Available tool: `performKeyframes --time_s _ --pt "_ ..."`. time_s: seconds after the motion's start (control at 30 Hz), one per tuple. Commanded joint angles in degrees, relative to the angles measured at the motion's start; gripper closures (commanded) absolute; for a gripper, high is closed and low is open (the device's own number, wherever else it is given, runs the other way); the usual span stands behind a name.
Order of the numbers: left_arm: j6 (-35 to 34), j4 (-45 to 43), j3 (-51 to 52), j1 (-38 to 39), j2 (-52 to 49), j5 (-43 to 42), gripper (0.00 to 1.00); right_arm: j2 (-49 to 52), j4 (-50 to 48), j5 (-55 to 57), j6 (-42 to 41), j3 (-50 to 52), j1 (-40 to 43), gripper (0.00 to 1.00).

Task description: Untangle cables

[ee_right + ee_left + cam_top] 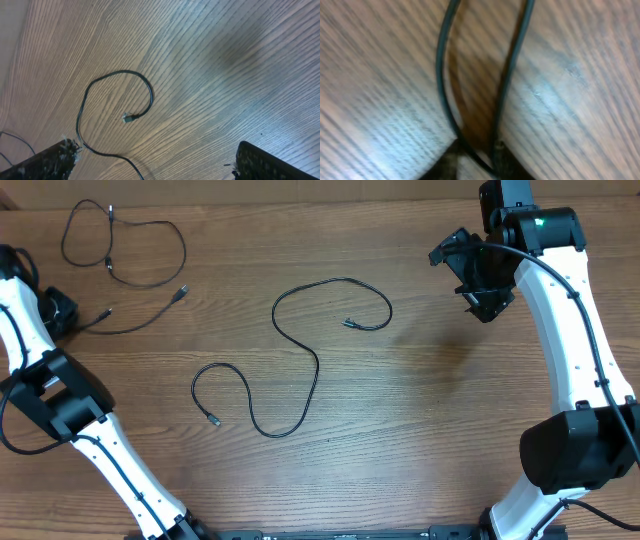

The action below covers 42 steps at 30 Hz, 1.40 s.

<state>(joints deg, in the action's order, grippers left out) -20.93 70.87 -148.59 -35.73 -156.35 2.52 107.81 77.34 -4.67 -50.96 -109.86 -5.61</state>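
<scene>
L gripper (58, 312) sits at left edge of table (430, 430) near top-left cable (108, 260); its wrist cam is blurred and too close, so can't tell its grip. R gripper (465, 280) is spread wide, clear of mid-table cable (317, 370), which is partly cut off in its cam.

My counter (430, 430) is medium brown wood, with fine darker grain lines that run along its length and pale shine patches where light falls. The middle cable (317, 370) is plain black, and its plug (129, 118) looks pale at the tip. The corner cables (183, 245), near the far left corner, are black too, with small light tips. My left arm (110, 450) and my right arm (570, 330) have white shells and black joints. My right gripper (478, 280) is black. A small green lamp (541, 222) glows on my right arm.
</scene>
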Motion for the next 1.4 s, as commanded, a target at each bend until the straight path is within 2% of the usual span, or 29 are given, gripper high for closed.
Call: performKeyframes --time_s 0.0,0.17,0.47,0.67,0.7,0.73,0.77,0.8,0.87,0.97,1.0,1.07,1.1,1.13,1.2,1.27,1.37 --pt "-0.5 1.1 0.3 -0.7 -2.5 -0.7 0.96 -0.5 0.0 -0.2 0.5 -0.3 0.0 0.00" --pt "-0.7 2.2 0.2 -0.7 -0.8 -0.7 0.96 -0.5 0.2 -0.2 0.5 -0.3 0.0 0.00" --pt "-9.2 6.0 0.2 -0.6 5.8 -3.3 0.96 -0.5 0.6 -0.2 0.5 -0.3 0.0 0.00" --pt "-11.4 9.0 0.3 -0.6 5.9 -3.5 0.96 -0.5 0.7 -0.2 0.5 -0.3 0.0 0.00" --pt "-11.4 8.8 0.3 -0.6 5.9 -3.9 0.95 -0.5 0.8 -0.2 0.5 -0.3 0.0 0.00" --pt "-11.0 8.9 0.3 -0.6 5.9 -4.7 0.89 -0.5 0.9 -0.4 0.5 -0.3 0.0 0.00" --pt "-10.3 9.2 0.3 -0.6 5.9 -6.4 0.79 -0.5 1.0 -0.5 0.5 -0.3 0.0 0.00" --pt "-9.2 9.6 0.3 -0.6 5.9 -9.9 0.80 -0.5 1.0 -0.5 0.5 -0.3 0.0 0.00" --pt "-8.6 10.0 0.3 -0.6 5.9 -16.6 0.96 -0.5 1.0 -0.5 0.5 -0.3 0.0 0.00" --pt "-8.7 11.1 0.3 -0.4 5.9 -25.8 0.96 -0.5 0.9 -0.5 0.5 -0.3 0.0 0.00" --pt "-8.7 11.4 0.3 -0.2 5.9 -26.3 0.96 -0.5 0.9 -0.5 0.5 -0.3 0.0 0.00" --pt "-8.6 11.6 0.3 0.3 5.9 -24.3 0.96 -0.5 0.9 -0.5 0.5 -0.3 0.0 0.00" --pt "-8.6 11.6 0.3 0.6 5.9 -22.1 0.86 -0.5 0.9 -0.5 0.5 -0.3 0.0 0.00" --pt "-8.6 11.5 0.3 0.9 5.9 -18.6 0.69 -0.5 0.9 -0.5 0.5 -0.3 0.0 0.00" --pt "-8.7 11.4 0.3 1.4 5.9 -11.1 0.66 -0.5 1.0 -0.5 0.5 -0.3 0.0 0.00" --pt "-8.7 11.2 0.3 1.7 5.9 -4.2 0.58 -0.5 1.0 -0.5 0.5 -0.3 0.0 0.00" --pt "-8.7 11.0 0.4 1.7 5.7 1.3 0.57 -0.5 1.0 -0.5 0.5 -0.3 0.0 0.00"
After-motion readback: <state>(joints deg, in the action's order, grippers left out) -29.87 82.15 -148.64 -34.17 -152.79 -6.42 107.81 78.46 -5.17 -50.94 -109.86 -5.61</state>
